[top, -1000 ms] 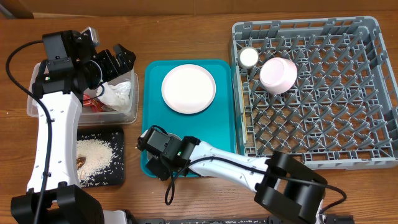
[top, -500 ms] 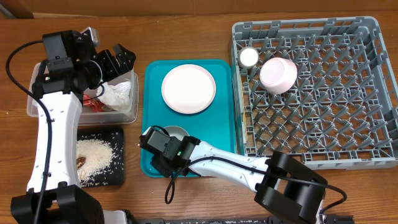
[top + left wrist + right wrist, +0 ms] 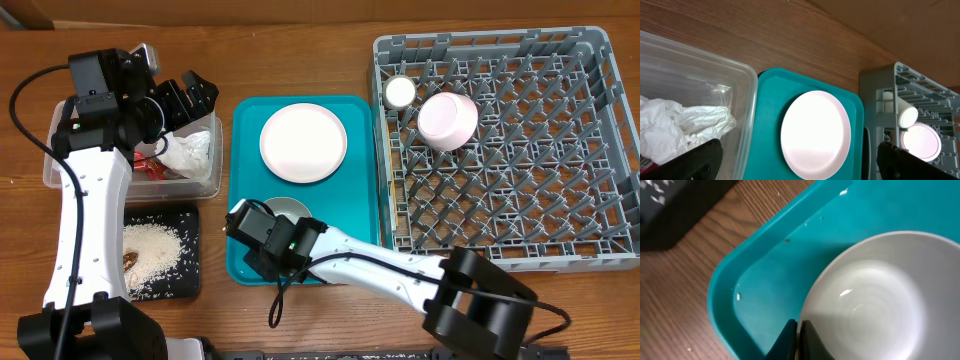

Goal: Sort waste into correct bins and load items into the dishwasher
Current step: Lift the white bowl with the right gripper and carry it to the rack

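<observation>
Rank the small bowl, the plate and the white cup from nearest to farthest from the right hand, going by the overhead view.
1. Small bowl: at the front end of the teal tray, its rim pinched in the right hand.
2. Plate: farther back on the same tray.
3. White cup: in the far left corner of the dish rack.

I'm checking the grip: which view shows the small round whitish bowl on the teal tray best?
The right wrist view: the small round whitish bowl shows large, with the right gripper shut on its rim. Overhead shows only a sliver beyond that gripper; the left wrist view misses it.
</observation>
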Robot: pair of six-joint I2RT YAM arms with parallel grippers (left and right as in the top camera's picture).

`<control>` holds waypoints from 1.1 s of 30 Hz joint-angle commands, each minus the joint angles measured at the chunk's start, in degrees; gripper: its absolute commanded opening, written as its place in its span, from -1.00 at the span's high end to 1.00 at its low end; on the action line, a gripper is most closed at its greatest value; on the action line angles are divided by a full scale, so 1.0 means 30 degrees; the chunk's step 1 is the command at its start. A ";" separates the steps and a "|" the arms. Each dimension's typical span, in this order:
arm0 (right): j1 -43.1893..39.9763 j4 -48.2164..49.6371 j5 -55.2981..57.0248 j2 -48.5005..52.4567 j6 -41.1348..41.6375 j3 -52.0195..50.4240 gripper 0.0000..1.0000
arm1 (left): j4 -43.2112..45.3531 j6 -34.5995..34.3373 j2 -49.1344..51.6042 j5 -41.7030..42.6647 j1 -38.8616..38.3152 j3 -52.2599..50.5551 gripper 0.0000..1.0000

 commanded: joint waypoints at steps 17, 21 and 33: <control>-1.0754 -0.5748 -0.9865 -1.2961 0.1865 0.0146 0.92 | 0.0058 -0.0117 -0.0007 -0.0036 -0.0029 0.0197 -1.00; -1.5606 -0.7271 -1.4411 -1.3172 0.1304 -0.0015 0.92 | 0.0066 -0.0117 -0.0007 -0.0036 -0.0029 0.0197 -1.00; -2.4072 -0.4473 -2.4349 -1.1985 -0.0437 -0.5355 0.92 | 0.0066 -0.0117 -0.0007 -0.0036 -0.0029 0.0197 -1.00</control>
